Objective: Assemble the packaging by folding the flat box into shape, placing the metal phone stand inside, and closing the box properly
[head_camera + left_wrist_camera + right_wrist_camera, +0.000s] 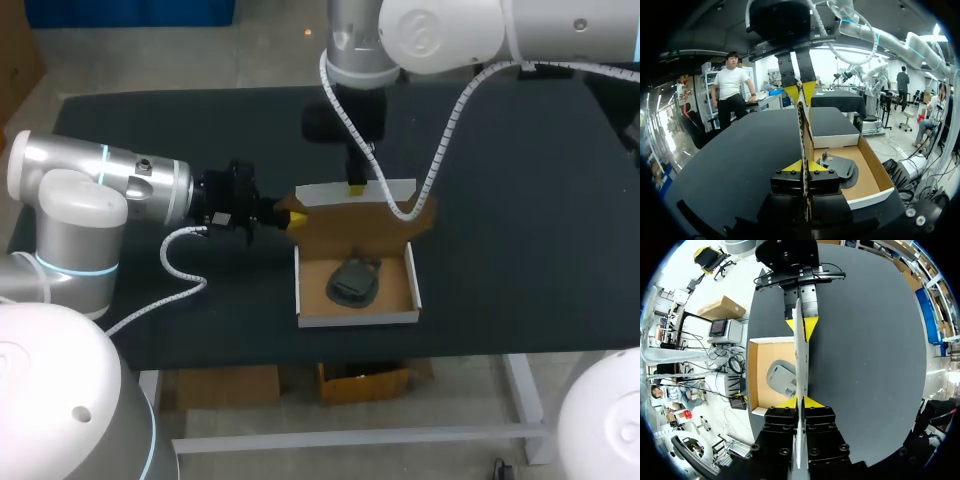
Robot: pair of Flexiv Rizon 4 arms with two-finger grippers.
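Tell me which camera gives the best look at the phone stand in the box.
The head view: the phone stand lies whole in the open box, seen from above. In the left wrist view the left gripper hides its near edge; in the right wrist view the lid, held edge-on, covers one side.

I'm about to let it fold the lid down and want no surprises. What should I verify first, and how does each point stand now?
1. Phone stand lies inside the box tray: ok.
2. Left gripper has its jaws shut on the lid: ok.
3. Right gripper has its jaws shut on the lid's top edge: ok.
4. Lid stands upright at the tray's far wall, with the tray open below it: ok.
5. Phone stand sits low enough for the lid to clear it: cannot tell.
6. Lid's side flaps are lined up to tuck in: cannot tell.
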